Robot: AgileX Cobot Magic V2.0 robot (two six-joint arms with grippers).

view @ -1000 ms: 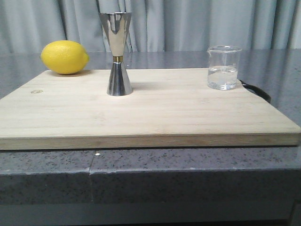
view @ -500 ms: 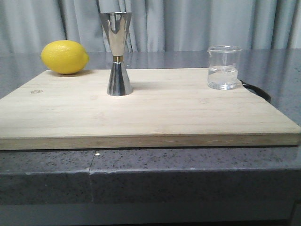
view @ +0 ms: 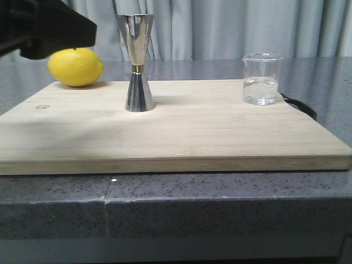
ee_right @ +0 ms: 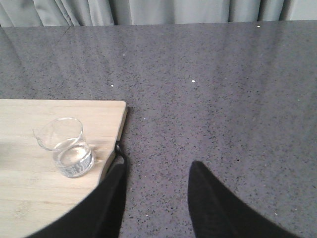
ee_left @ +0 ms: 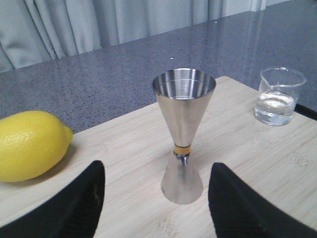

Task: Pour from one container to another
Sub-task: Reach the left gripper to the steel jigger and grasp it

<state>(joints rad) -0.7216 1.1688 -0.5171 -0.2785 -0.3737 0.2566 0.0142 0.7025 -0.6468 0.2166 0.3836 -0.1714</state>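
A small clear glass beaker (view: 262,78) holding some clear liquid stands upright at the far right of the wooden board (view: 181,132); it also shows as the beaker (ee_left: 278,96) and the beaker (ee_right: 66,147). The steel jigger (view: 136,62) with a gold waist band stands upright left of the board's centre, empty in its top cup, and appears as the jigger (ee_left: 183,133). My left gripper (ee_left: 156,173) is open, its fingers either side of the jigger's base and short of it. My right gripper (ee_right: 156,171) is open over bare counter, right of the beaker.
A yellow lemon (view: 76,66) lies at the board's far left corner, also the lemon (ee_left: 30,144). Part of the left arm (view: 44,26) fills the upper left of the front view. Grey speckled counter (ee_right: 223,99) surrounds the board; curtains hang behind.
The left arm has come into the front view at the upper left, above the lemon. The jigger, beaker and lemon have not moved.
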